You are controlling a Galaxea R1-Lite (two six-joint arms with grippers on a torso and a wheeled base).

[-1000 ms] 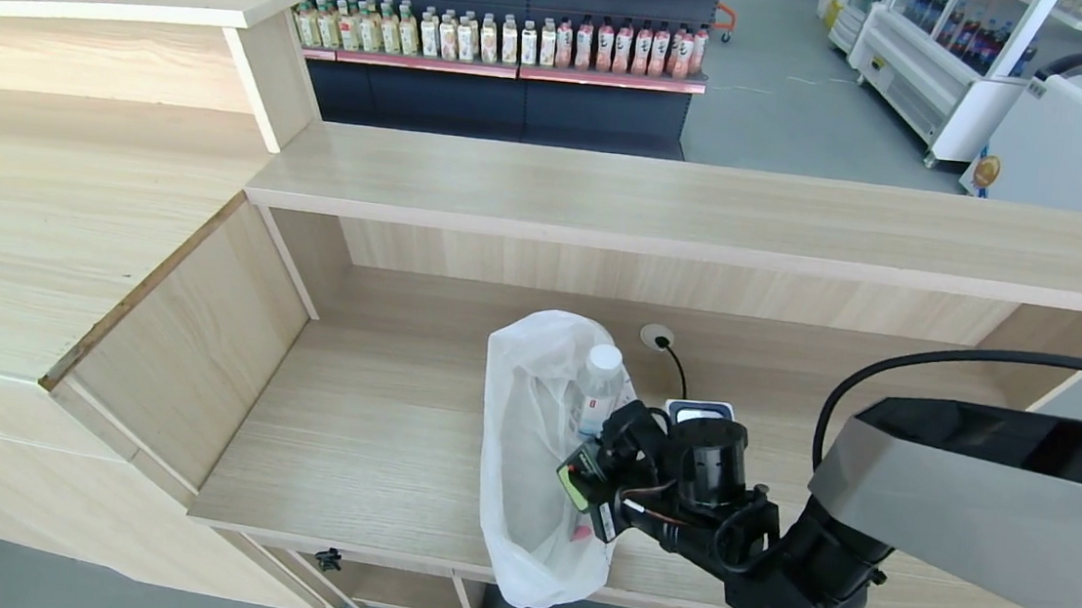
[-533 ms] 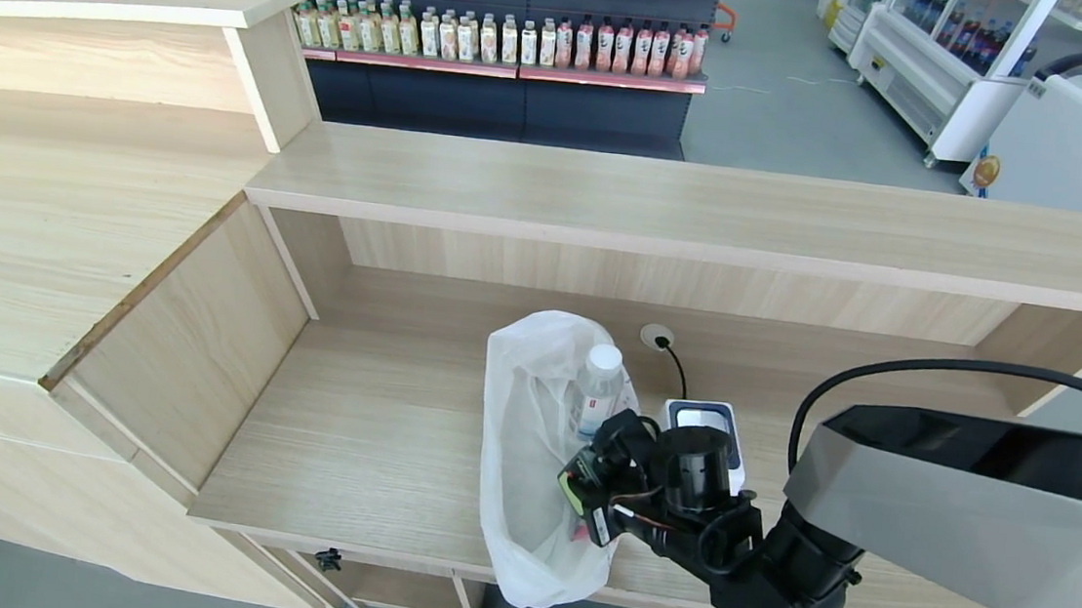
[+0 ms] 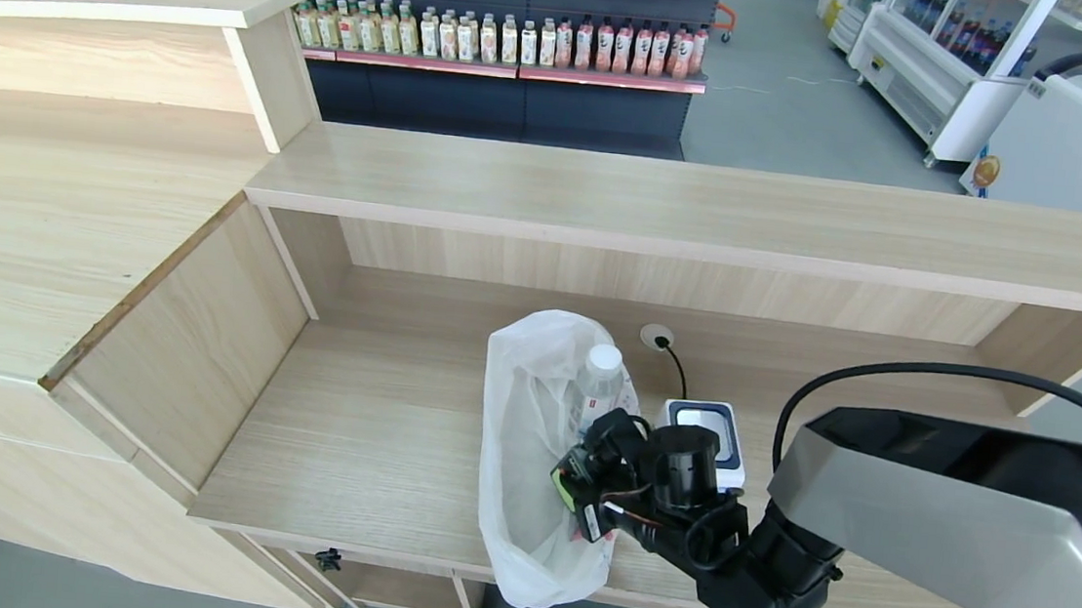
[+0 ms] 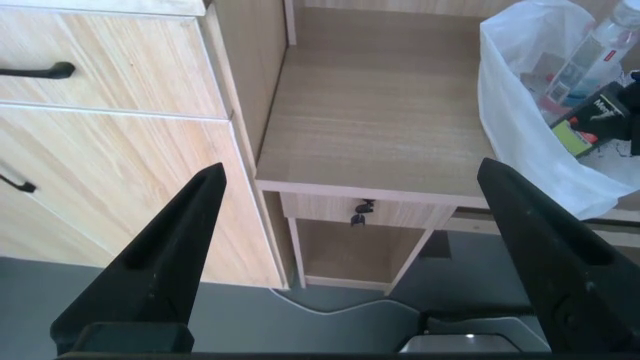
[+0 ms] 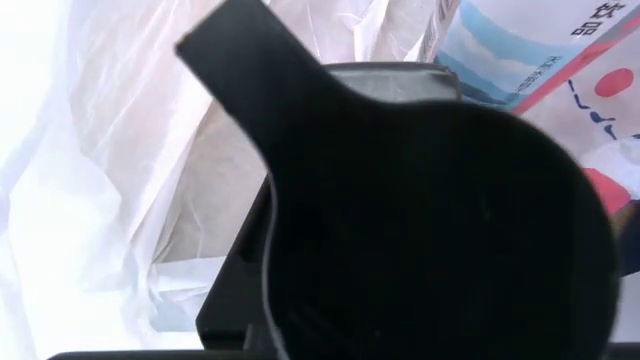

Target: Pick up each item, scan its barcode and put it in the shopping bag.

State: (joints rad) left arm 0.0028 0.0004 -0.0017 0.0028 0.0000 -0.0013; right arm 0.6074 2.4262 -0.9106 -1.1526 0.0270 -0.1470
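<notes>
- White shopping bag (image 3: 529, 440), standing open-mouthed on the bench (image 3: 374, 427), close to the front edge, with its bottom sagging slightly over that edge.
- Clear bottle (image 3: 599, 388) with a white cap, upright inside the bag against the side nearest the scanner.
- Something small and pink low in the bag, too hidden to name.
- White scanner (image 3: 705, 426) with a dark window, on the bench just beside the bag on the robot's right; black cable (image 3: 678, 365) running from it to a round hole further back.
- Right end effector (image 3: 576, 491), reaching into the bag's mouth from the right, just in front of the bottle; fingers buried among the plastic, so released or clenched cannot be told.
- Seen from the right wrist: a large black shape close to the lens, crumpled white plastic around it and blue, white and red printed packaging just behind.
- Left end effector (image 4: 352, 175), released, both dark fingers spread wide with nothing between them; held off the bench's front edge, well apart from the bag and on the robot's left of it.
- Pale wooden drawers (image 4: 100, 150) with black handles, beside the bench on the left.
- Raised wooden ledge (image 3: 687, 204) along the back of the bench.
- Shop shelf (image 3: 503, 70) lined with drinks beyond it.
</notes>
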